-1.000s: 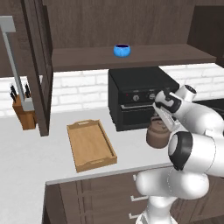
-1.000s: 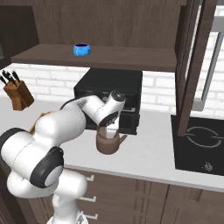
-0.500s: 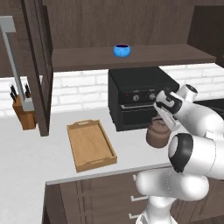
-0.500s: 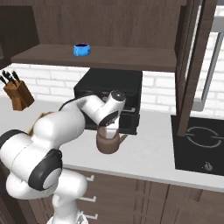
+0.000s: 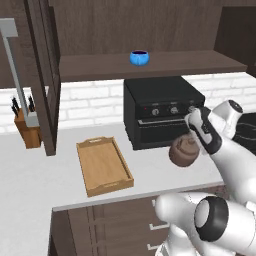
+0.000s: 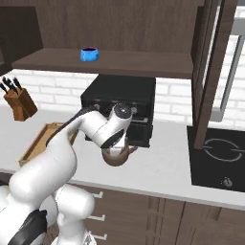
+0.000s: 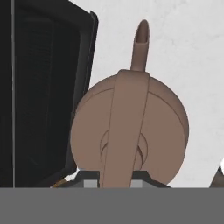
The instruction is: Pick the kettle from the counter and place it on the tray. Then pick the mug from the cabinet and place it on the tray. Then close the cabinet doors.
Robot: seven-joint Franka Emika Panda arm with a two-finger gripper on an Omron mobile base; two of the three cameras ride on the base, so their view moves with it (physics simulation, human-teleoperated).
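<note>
Kettle (image 7: 131, 127) handle between hand (image 7: 114, 176) fingers, directly below.

Arm bent fwd, wrist angled down; pincer (image 7: 114, 180) fingers nipped onto kettle (image 7: 131, 127) handle.

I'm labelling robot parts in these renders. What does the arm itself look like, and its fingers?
The arm is glossy white, built of rounded, bulbous links with dark grey round joint caps and dark bands between segments. No cables or markings show. The fingers appear in the hand view as small grey blocks with dark edges.
</note>
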